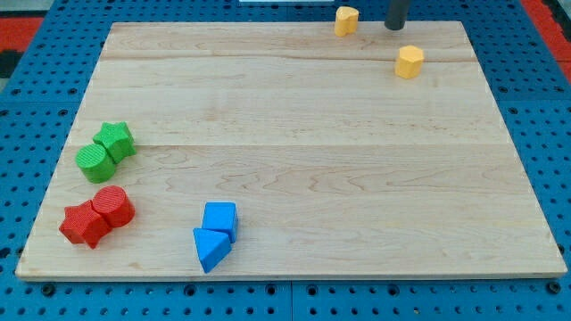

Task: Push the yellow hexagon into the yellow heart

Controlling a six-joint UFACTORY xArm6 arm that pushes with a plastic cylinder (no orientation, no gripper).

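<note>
Nearest the view's bottom, a blue triangle (211,249) touches a blue cube (220,218) just above it. Far off, the yellow hexagon (409,62) sits near the table's (312,160) top right, with the yellow heart (346,20) apart to its upper left at the top edge. My tip (395,27) stands between them, just right of the heart, above the hexagon, touching neither; no fingers exist on it, so nothing is held. At the left, a green star (116,140) touches a green cylinder (94,163); below, a red cylinder (113,206) touches a red star (83,225).
</note>
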